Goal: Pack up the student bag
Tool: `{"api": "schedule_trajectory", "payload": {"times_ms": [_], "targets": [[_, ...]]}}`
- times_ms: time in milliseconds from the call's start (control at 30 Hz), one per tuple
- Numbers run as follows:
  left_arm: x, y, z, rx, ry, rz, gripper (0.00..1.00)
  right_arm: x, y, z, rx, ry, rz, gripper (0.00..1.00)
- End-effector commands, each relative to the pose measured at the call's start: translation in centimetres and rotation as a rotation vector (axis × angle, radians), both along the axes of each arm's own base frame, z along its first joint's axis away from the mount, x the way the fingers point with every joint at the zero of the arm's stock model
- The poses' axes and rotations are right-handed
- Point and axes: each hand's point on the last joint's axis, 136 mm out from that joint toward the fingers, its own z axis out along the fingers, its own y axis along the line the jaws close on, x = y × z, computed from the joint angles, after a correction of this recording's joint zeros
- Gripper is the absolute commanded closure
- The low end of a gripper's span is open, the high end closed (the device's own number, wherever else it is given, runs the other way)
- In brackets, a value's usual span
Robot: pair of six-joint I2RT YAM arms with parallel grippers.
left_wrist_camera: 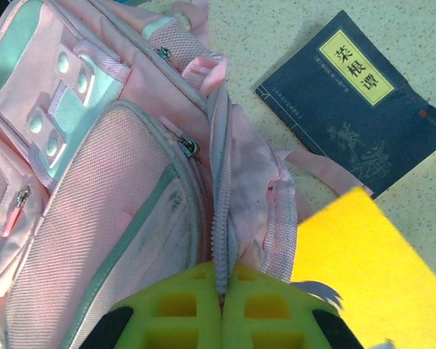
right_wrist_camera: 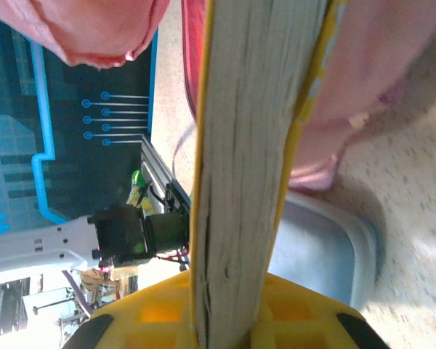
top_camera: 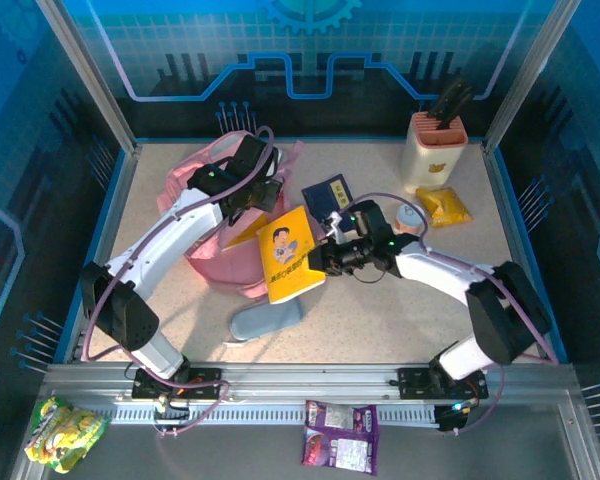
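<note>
Three characters, 菜根谭, mark the navy book (left_wrist_camera: 349, 123) beside the student bag (left_wrist_camera: 131, 189).

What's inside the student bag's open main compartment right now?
The left claw pinches the zip edge of the student bag, and pink lining shows in the gap. Anything deeper is hidden by its own folds and the yellow book at the rim.

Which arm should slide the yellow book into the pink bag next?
Right. The right gripper grips the yellow book edge-on beside the student bag. The left gripper is shut on the bag's zip edge, so it is occupied.
</note>
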Motion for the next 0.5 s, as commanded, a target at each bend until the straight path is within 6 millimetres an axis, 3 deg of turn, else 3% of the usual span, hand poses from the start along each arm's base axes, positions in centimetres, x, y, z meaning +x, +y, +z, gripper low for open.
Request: {"api": "schedule_trajectory", "payload": {"times_ms": [0, 200, 400, 467], "targets": [[1.3, 0.1, 4.3, -0.003, -0.131, -0.006, 1.00, 3.4, 3.8, 4.2, 0.140, -0.145, -0.005, 1.00], [1.4, 0.5, 4.4, 0.004, -0.133, -0.007, 1.00, 7.5, 9.0, 2.8, 0.124, -0.171, 0.010, 1.00], [1.2, 0.9, 4.7, -0.030, -0.149, -0.005, 1.00, 11.8, 11.7, -1.1, 0.036, -0.179, -0.039, 1.00], [1.2, 1.1, 5.0, -0.051, -0.155, -0.002, 1.00, 13.0, 11.9, -2.4, 0.013, -0.168, -0.076, 0.96]]}}
